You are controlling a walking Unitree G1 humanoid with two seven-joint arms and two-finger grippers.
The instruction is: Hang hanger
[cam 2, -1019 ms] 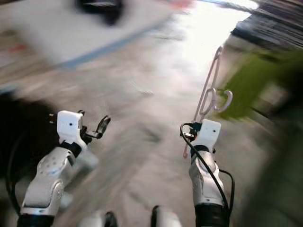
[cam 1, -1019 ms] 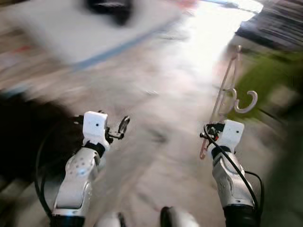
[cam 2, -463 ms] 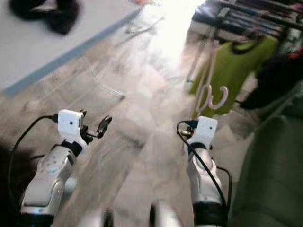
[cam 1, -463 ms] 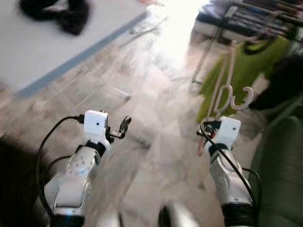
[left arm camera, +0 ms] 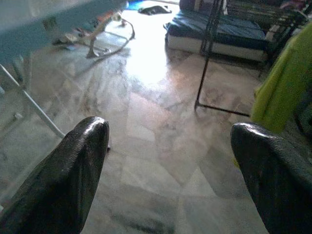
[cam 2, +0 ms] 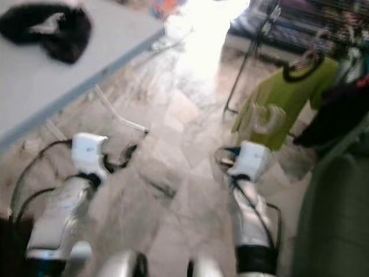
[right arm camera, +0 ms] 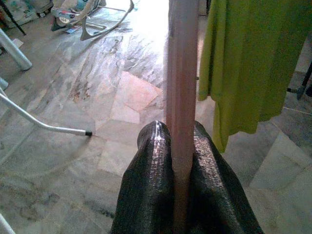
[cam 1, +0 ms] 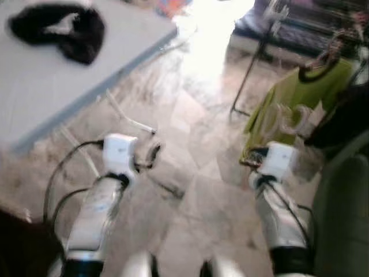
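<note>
A pale pink plastic hanger stands upright in my right gripper, whose black fingers are shut on its bar. In the blurred left eye view the hanger's hook rises above that gripper, in front of a green shirt hanging on a black hanger from a clothes rack. My left gripper is held out over the marble floor, fingers wide apart with nothing between them.
A grey table with a black garment stands at the left on thin white legs. A dark green seat is close on the right. A dark garment hangs beside the shirt. A blue mattress lies beyond the rack.
The whole picture has shifted: the camera moved, so the rack and green shirt now lie nearer ahead on the right. Both arms keep their pose, and the hanger stays in the right gripper.
</note>
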